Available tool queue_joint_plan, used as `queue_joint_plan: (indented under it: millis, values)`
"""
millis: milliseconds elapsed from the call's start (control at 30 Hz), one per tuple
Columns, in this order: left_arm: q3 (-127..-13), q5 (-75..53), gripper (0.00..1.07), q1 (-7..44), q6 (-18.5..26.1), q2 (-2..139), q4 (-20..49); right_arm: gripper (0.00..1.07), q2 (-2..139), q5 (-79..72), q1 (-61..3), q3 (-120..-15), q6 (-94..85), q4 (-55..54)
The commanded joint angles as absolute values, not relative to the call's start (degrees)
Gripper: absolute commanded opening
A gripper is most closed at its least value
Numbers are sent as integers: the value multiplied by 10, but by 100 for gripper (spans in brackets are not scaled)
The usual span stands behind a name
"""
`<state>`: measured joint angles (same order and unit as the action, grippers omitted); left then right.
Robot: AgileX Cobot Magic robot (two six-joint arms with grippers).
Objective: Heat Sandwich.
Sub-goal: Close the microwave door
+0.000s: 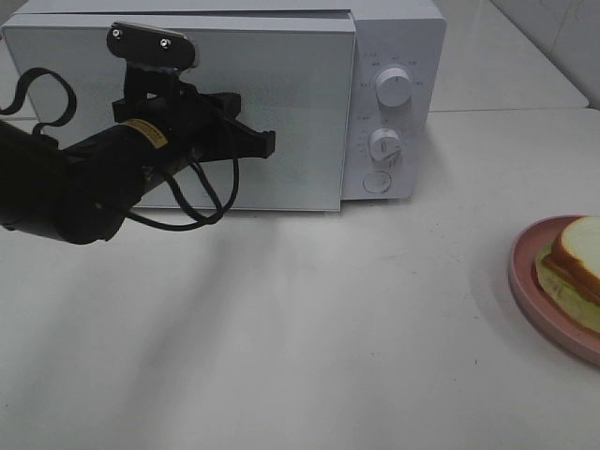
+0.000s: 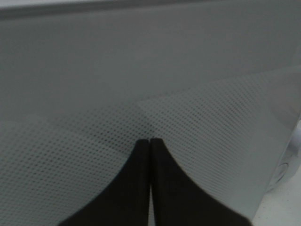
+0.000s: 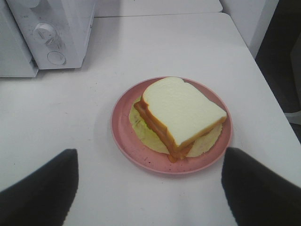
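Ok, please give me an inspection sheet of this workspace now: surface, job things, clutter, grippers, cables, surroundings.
Surface: white table, bare between the things.
Job's things: white-bread sandwich with reddish filling and lettuce lies on round pink plate; white microwave oven, door slightly ajar.
Clutter: nothing seen.
Grippers: left gripper shut, tips close to the microwave door; right gripper open, apart from the plate, holding nothing.
Cables: black cable loops under the left arm.
Surroundings: pale wall behind the table.

I'm seeing a white microwave (image 1: 225,103) sitting at the table's (image 1: 300,337) back, a pink plate (image 3: 136,146) lying well to the microwave's right.
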<state>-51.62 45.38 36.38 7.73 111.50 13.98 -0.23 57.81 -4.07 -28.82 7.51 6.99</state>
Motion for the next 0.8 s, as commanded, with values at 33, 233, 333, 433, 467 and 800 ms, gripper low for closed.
queue_joint_plan:
  millis: [33, 233, 333, 433, 467, 800]
  values:
    - [-545, 439, 0, 367, 81, 1124, 144, 76, -18, 571, -36, -287, 70, 70]
    - [-600, 409, 0, 367, 81, 1146, 144, 76, -18, 571, -36, -287, 71, 70]
    - [-627, 398, 0, 367, 81, 1156, 144, 76, -18, 571, -36, -287, 71, 70]
    - [-649, 395, 0, 367, 81, 1168, 148, 76, -18, 571, -36, -287, 71, 70]
    - [-669, 386, 0, 367, 82, 1178, 158, 76, -18, 571, -36, -287, 71, 70]
    - [-697, 361, 0, 380, 96, 1188, 178, 76, -18, 571, -36, -287, 71, 70]
